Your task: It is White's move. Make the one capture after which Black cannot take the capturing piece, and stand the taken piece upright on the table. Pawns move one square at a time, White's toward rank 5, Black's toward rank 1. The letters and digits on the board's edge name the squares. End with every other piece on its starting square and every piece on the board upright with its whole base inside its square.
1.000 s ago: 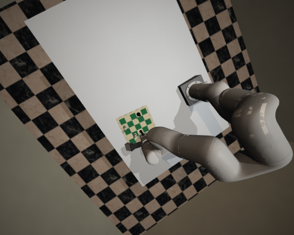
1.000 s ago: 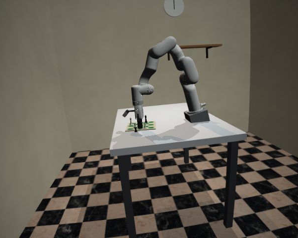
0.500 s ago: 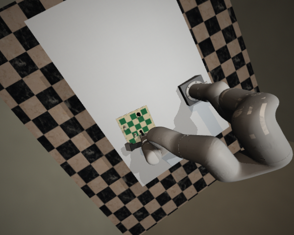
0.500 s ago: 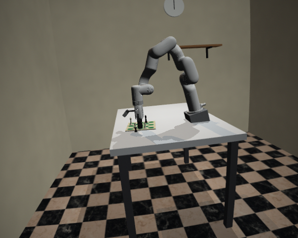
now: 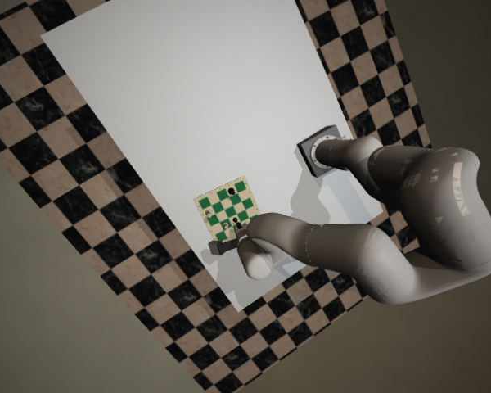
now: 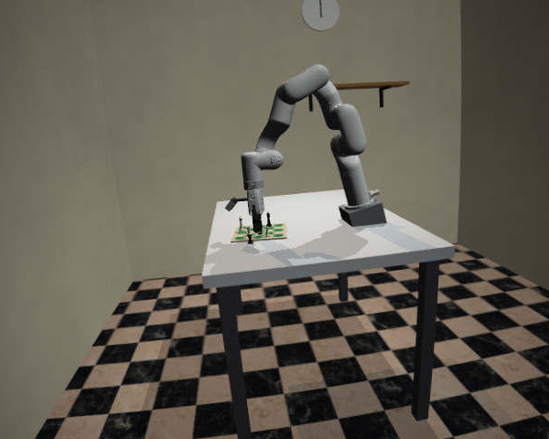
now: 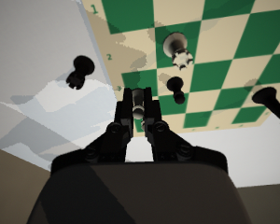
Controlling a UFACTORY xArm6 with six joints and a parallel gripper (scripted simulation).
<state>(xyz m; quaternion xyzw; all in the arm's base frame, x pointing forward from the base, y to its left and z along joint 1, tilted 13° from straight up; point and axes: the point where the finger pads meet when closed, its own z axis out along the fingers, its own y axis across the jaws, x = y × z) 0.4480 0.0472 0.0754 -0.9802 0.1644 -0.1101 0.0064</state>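
Observation:
The small green and cream chessboard (image 5: 240, 186) (image 6: 278, 232) (image 7: 224, 28) lies near the table's edge. My gripper (image 7: 138, 98) (image 6: 256, 225) stands low over the board's edge by the rank 3 mark and is shut on a slim white piece (image 7: 138, 108). A black rook (image 7: 79, 70) (image 6: 250, 237) stands upright on the table just off the board. On the board are a white crowned piece (image 7: 177, 49), a black pawn (image 7: 176, 89) (image 5: 236, 222) right of my fingers, and a taller black piece (image 7: 271, 100) (image 6: 268, 219). Another white piece (image 5: 207, 212) (image 6: 240, 221) stands at the board's side.
The white table (image 5: 173, 84) (image 6: 322, 245) carries the arm's base (image 5: 317, 150) (image 6: 362, 213) beyond the board. The table's edge runs close by the board. My arm covers part of the board in the top view.

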